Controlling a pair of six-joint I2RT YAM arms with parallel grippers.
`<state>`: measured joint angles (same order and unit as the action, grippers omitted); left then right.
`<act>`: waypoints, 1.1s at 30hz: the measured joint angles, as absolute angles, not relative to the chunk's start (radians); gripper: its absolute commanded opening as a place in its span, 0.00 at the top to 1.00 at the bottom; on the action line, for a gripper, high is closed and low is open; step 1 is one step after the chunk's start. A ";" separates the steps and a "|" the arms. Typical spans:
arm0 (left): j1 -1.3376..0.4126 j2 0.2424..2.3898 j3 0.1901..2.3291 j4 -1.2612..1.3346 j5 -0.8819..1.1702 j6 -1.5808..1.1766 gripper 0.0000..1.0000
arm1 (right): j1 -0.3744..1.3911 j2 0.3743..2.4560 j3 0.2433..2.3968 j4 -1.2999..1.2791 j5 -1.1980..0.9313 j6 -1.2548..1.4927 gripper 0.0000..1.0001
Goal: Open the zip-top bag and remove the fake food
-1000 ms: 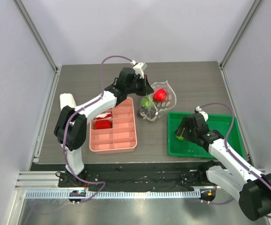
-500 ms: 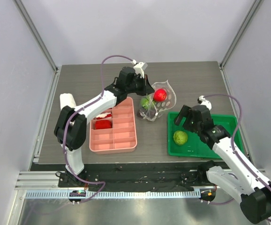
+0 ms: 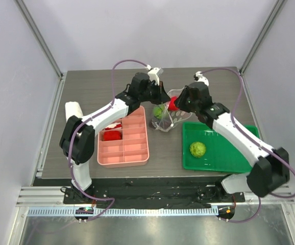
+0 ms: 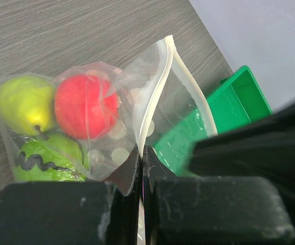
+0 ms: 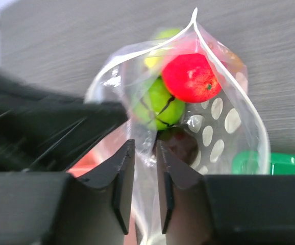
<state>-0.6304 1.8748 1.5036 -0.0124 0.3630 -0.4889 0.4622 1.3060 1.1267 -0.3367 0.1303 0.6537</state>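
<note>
The zip-top bag point(image 3: 166, 120) hangs open at mid-table, clear with white dots. My left gripper point(image 3: 161, 95) is shut on its rim point(image 4: 143, 133) and holds it up. Inside I see the red apple point(image 4: 85, 106), the yellow-green pear point(image 4: 21, 99) and a green fruit with black lines point(image 4: 44, 159). My right gripper point(image 3: 180, 103) is at the bag's mouth. Its jaws stand a narrow gap apart with the bag's film point(image 5: 144, 153) beyond them, just short of the apple point(image 5: 190, 76). A round bumpy green fruit point(image 3: 197, 149) lies on the green tray point(image 3: 224, 158).
A pink divided tray point(image 3: 123, 138) with red pieces point(image 3: 112, 135) stands left of the bag, under my left arm. A white roll point(image 3: 73, 108) lies at the table's left edge. The green tray also shows in the left wrist view point(image 4: 229, 109).
My right gripper let the bumpy green fruit go on the green tray, then swung up and left to the bag's mouth. My left gripper has kept hold of the bag's rim.
</note>
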 measured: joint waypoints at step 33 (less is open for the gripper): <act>-0.623 2.028 1.592 -0.083 0.253 -0.384 1.00 | 0.364 1.945 1.204 0.076 0.112 0.616 0.04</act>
<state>-0.6231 2.0277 1.5917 -0.0834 0.2531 -0.3836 0.3641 1.9446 1.2041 0.0761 0.1116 0.6163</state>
